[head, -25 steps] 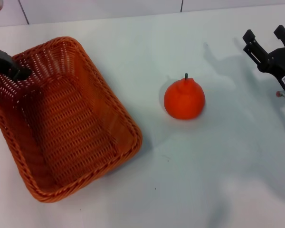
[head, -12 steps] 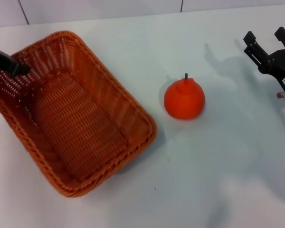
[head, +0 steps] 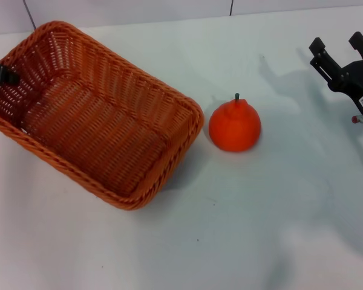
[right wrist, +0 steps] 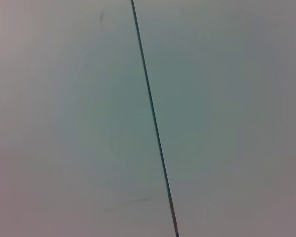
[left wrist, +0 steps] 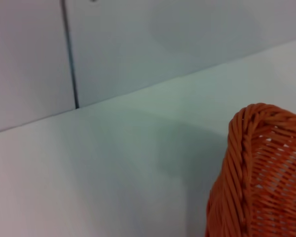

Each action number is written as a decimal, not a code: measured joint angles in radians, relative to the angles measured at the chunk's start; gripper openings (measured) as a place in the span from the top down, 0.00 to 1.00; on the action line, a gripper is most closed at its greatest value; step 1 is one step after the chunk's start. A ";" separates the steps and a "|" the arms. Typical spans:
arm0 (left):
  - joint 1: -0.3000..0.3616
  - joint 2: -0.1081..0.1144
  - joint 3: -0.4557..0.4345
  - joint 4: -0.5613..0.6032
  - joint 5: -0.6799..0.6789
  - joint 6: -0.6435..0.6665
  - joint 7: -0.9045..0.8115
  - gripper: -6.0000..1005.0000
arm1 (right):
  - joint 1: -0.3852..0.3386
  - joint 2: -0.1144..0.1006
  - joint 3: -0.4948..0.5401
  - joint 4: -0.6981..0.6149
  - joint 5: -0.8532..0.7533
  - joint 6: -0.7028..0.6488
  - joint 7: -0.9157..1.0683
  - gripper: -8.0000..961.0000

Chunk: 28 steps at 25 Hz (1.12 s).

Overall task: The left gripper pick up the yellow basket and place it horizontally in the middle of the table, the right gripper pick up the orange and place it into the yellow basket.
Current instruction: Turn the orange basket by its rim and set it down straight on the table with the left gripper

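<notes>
The orange basket (head: 100,118) lies slantwise on the table's (head: 242,229) left side, the orange (head: 235,125) just beside its right corner. Farther left, the left gripper (head: 1,73) grips its rim. The right gripper (head: 342,51) hangs far right — fingers spread, empty.

The right pincer (head: 342,48) is matte black, with two blocky, squared-off fingertips (head: 316,46) rising from a chunky angular body. A small white label with dark print sits on its lower part, and just below that a tiny red dot shows beside a pale, silvery fitting at the picture's edge. Of the left pincer (head: 1,72) only one slim black finger shows, flat and narrow, matte like the other, with no markings, screws or cables to be seen on it.
</notes>
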 joint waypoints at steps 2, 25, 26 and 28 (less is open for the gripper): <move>0.001 0.007 -0.052 -0.004 -0.018 0.015 -0.002 0.80 | 0.003 -0.001 0.000 0.000 0.000 0.000 0.000 0.02; 0.180 0.034 -0.269 -0.127 -0.283 0.065 -0.053 0.81 | 0.038 -0.007 0.005 -0.002 0.000 0.055 0.000 0.02; 0.183 0.024 -0.280 -0.122 -0.285 0.059 -0.053 0.81 | 0.039 -0.007 0.005 -0.002 0.000 0.059 0.000 0.02; 0.189 0.004 -0.293 -0.102 -0.290 0.048 -0.053 0.81 | 0.040 -0.007 0.007 -0.002 0.000 0.063 0.000 0.02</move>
